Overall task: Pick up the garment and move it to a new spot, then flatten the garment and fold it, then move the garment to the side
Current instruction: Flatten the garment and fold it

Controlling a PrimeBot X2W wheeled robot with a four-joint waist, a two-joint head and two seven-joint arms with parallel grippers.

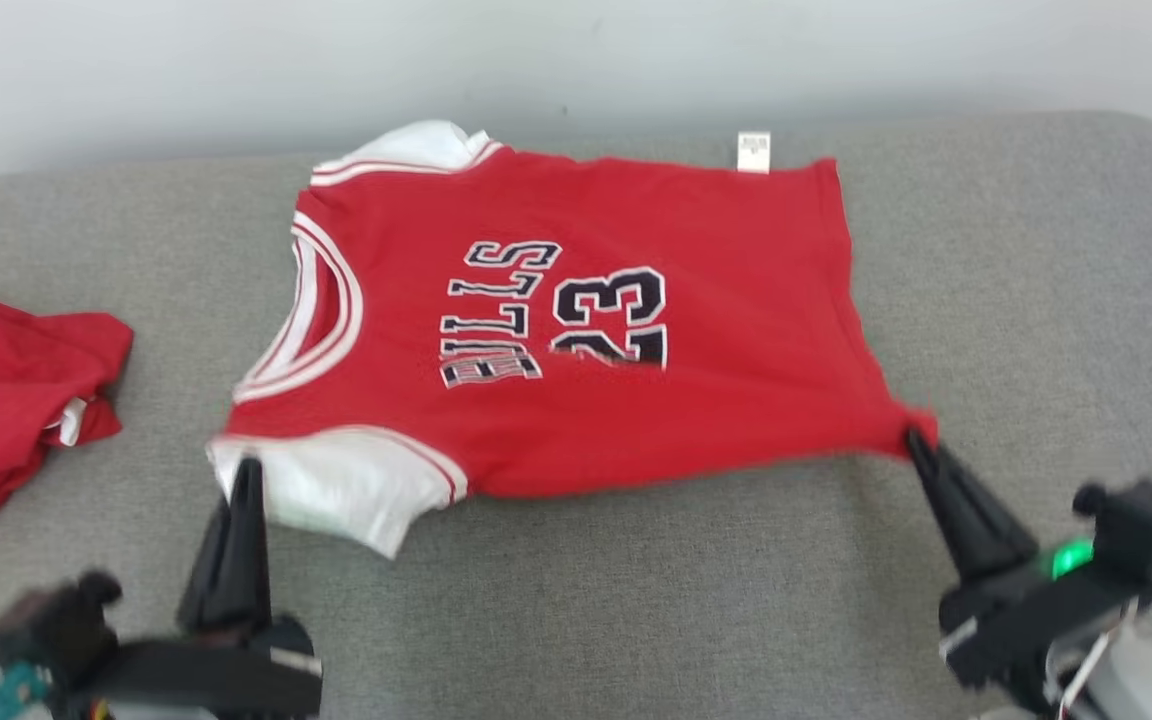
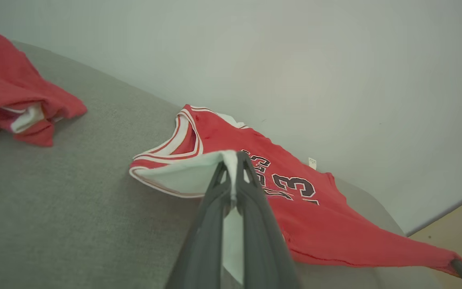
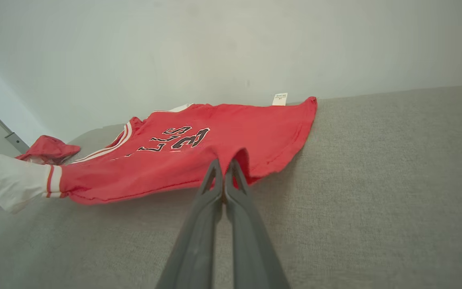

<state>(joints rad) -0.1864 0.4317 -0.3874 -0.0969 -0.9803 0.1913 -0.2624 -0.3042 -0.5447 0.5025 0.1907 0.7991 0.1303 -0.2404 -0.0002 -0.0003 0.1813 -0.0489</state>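
Note:
The garment (image 1: 576, 320) is a red jersey with white sleeves, lettered BULLS 23, spread face up on the grey surface, collar toward the left. My left gripper (image 1: 248, 468) is shut on the near white sleeve (image 2: 191, 176), which is lifted well up. My right gripper (image 1: 914, 438) is shut on the near hem corner (image 3: 235, 158) at the right, pulled taut. The near edge hangs well above the surface between the two grips. A white label (image 1: 753, 152) sticks out at the far hem.
A second red garment (image 1: 6, 390) lies crumpled at the left edge of the grey padded surface (image 1: 636, 600). A pale wall (image 1: 576, 60) runs behind the far edge. Bare grey surface stretches in front of and right of the jersey.

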